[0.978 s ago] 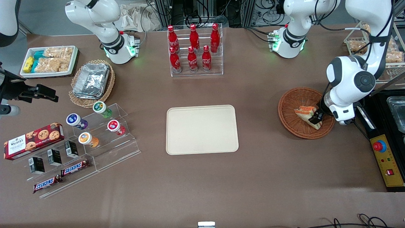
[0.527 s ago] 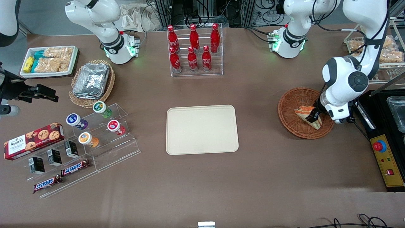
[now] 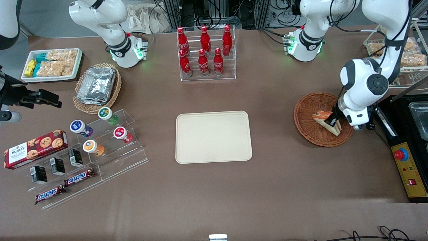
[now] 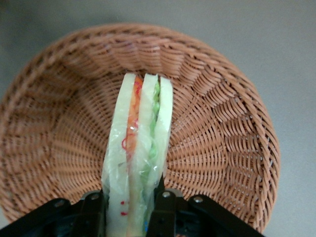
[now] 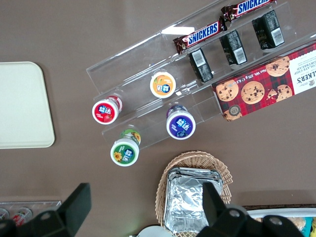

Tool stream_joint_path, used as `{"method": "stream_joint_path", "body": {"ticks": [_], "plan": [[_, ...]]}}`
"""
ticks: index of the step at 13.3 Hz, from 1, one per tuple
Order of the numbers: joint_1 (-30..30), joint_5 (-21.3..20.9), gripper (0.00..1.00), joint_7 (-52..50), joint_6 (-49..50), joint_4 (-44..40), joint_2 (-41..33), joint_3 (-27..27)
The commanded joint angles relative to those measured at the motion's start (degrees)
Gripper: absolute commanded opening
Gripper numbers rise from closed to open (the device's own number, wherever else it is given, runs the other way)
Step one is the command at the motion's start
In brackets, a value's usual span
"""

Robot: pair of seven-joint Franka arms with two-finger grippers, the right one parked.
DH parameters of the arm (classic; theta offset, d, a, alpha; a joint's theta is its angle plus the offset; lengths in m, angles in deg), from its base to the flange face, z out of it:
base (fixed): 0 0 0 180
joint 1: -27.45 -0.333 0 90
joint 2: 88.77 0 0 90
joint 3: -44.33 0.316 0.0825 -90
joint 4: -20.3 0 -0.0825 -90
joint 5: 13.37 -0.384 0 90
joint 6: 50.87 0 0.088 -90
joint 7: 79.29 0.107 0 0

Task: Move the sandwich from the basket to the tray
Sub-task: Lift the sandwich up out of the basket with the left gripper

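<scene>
The clear-wrapped sandwich [image 3: 325,120] stands on edge in the reddish-brown wicker basket [image 3: 309,108], toward the working arm's end of the table. My left gripper [image 3: 331,122] is shut on it. In the left wrist view the black fingers [image 4: 161,206] press both bread faces of the sandwich [image 4: 140,143], whose orange and green layers point out over the basket [image 4: 222,133]. The cream tray [image 3: 214,137] lies flat mid-table with nothing on it, and its corner also shows in the right wrist view as the tray [image 5: 22,103].
A rack of red cola bottles [image 3: 204,53] stands farther from the camera than the tray. A yellow control box [image 3: 409,169] and a black appliance [image 3: 413,113] sit beside the basket. A tan basket of foil containers [image 3: 97,85] and an acrylic snack shelf [image 3: 97,150] lie toward the parked arm's end.
The gripper has closed on the sandwich and turned it up on edge, its tip raised inside the basket. The wrist has shifted slightly toward the tray.
</scene>
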Motion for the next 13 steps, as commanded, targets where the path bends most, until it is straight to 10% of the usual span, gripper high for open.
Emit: {"method": "stream_joint_path", "body": {"ticks": [1,7,13], "plan": [[-0.15,-5.66,0.0,1.52,7.75,-3.24,-3.83,-0.47],[-0.32,-3.58,0.0,26.71,37.82,-30.12,-2.87,-2.14],[-0.32,9.07,0.0,40.22,48.56,-50.18,1.96,-6.34]]}}
